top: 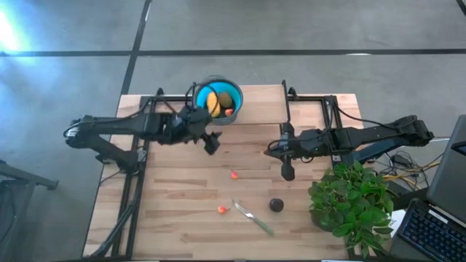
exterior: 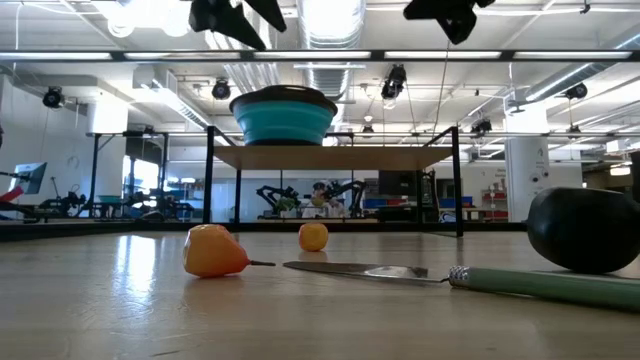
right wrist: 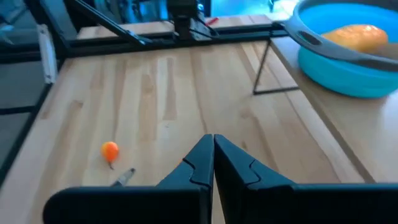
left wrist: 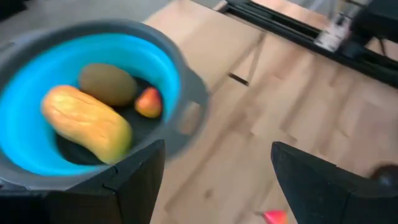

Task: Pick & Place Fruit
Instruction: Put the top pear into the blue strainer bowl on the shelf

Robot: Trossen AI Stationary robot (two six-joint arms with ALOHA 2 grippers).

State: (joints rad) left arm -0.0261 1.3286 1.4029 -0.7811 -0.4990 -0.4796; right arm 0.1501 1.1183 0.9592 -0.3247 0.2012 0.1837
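Lying closest to the low camera, the slim green-handled metal utensil (exterior: 470, 279) is stretching across the wooden table (top: 182, 218), with the dark round fruit (exterior: 585, 230) sitting just behind it at about three o'clock. Two small red-orange fruits are still waiting on the boards — one (exterior: 212, 251) near the blade tip, the other (exterior: 313, 236) farther back. Beyond them, at twelve o'clock, the round blue bowl with grey rim (top: 234, 113) is already holding the elongated orange-yellow fruit (left wrist: 87, 121), the olive-green oval fruit (left wrist: 109, 83) and one tiny red-orange piece (left wrist: 148, 102). So roughly half looks done; three pieces are remaining. Hovering beside the bowl, the left gripper (left wrist: 214, 180) is spread wide and empty, while the right gripper (right wrist: 213, 158) is waiting pressed together over mid-table.
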